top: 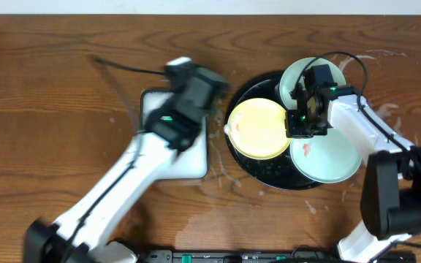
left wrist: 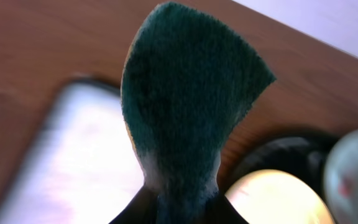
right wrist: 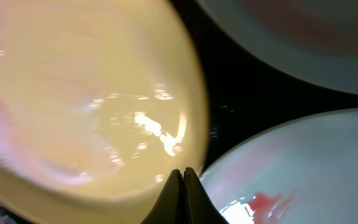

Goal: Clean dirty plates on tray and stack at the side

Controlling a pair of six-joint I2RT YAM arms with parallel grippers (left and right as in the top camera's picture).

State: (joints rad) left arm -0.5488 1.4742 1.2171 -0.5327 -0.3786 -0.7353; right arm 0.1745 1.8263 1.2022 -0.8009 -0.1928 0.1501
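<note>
Green sponge point(left wrist: 188, 99) held at left, black tray point(top: 263, 177) loaded at right.
Over the white tray's point(top: 188, 164) edge, the left gripper point(left wrist: 182, 208) pinches the sponge narrowly. The black tray carries 3: the yellow plate point(top: 258, 130), a mint plate point(top: 292, 73) behind, a red-smeared mint plate point(top: 331, 157) nearer. The right gripper point(right wrist: 183, 177), jaws together and empty, hangs at the yellow plate's rim.

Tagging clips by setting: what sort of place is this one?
Probably a lab tabletop staged for dishwashing practice, not a real kitchen: a wooden table, a black tray holding three small plates, and a green scouring sponge pinched in the left hand.
</note>
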